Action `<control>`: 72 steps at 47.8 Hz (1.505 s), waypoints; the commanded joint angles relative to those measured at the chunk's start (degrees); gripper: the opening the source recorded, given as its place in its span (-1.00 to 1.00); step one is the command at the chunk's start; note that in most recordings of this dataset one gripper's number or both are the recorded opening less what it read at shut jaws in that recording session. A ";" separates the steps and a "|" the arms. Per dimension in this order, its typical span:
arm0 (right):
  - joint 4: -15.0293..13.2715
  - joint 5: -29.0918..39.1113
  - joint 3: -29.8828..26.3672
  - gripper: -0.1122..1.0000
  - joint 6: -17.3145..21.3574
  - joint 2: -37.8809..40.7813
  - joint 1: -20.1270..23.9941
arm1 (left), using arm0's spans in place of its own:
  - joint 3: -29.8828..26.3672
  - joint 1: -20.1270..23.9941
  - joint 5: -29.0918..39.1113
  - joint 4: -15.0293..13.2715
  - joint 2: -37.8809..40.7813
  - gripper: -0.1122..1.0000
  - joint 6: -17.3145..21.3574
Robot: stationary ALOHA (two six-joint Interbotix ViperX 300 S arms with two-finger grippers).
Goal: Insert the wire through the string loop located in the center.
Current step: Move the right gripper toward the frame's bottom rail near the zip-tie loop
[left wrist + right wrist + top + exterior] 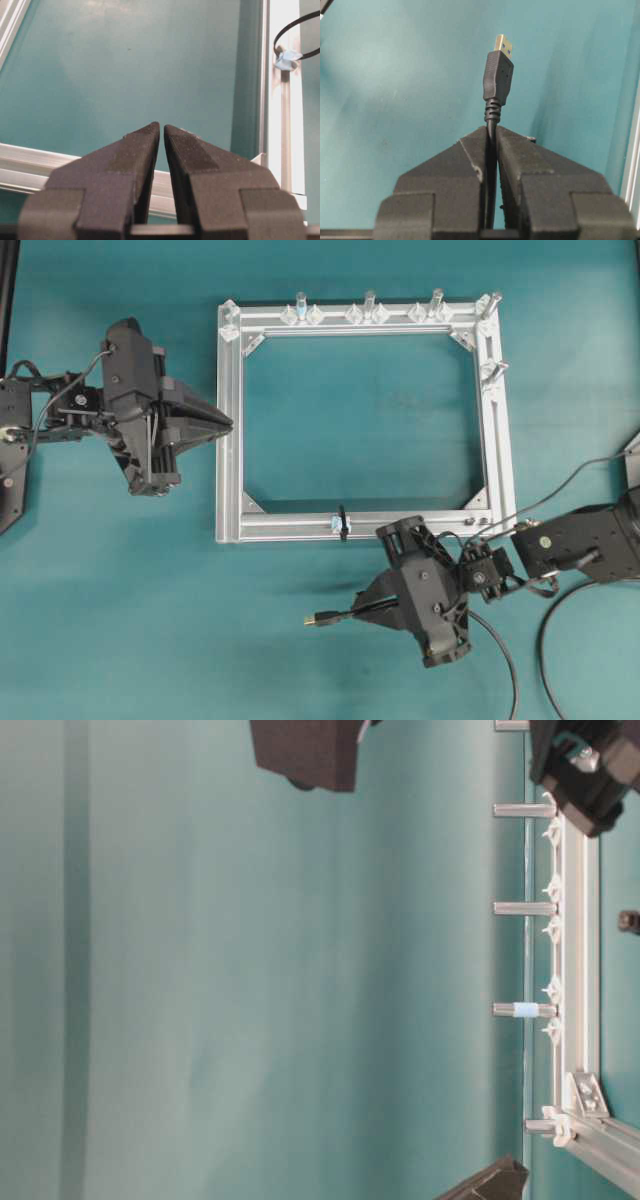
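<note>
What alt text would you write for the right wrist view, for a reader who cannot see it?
The right hand grips the wire just behind its black plug, whose metal tip points away from the camera over the teal table. A silver frame bar shows at the right edge.

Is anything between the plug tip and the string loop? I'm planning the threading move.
Nothing visible blocks it. The wire in the right gripper has bare table between its tip and the string loop on the frame's near bar.

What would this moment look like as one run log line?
right gripper: shut on wire, plug clear of frame | left gripper: shut, holds nothing | string loop: wire not yet through
</note>
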 commanded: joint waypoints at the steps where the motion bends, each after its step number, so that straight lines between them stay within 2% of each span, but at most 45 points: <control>1: 0.09 -0.26 -0.09 -0.68 -0.18 -2.11 0.18 | -1.41 -0.35 -0.35 0.09 -0.70 -0.49 -0.44; 14: 0.18 -0.18 2.37 -0.68 -0.09 -4.31 0.18 | -1.41 -0.35 -0.26 0.09 -0.70 -0.49 -0.44; 34: 0.88 4.13 8.35 -0.68 -0.09 -10.63 0.18 | -1.32 -0.35 -0.35 0.09 -0.70 -0.49 -0.35; 50: 0.88 5.36 10.20 -0.68 -0.09 -13.45 -0.53 | -1.32 -0.44 -0.35 0.09 -0.70 -0.49 -0.44; 72: 0.79 6.15 13.27 -0.68 -0.18 -16.35 -7.56 | -1.23 -0.53 -0.26 0.09 -0.70 -0.49 -0.44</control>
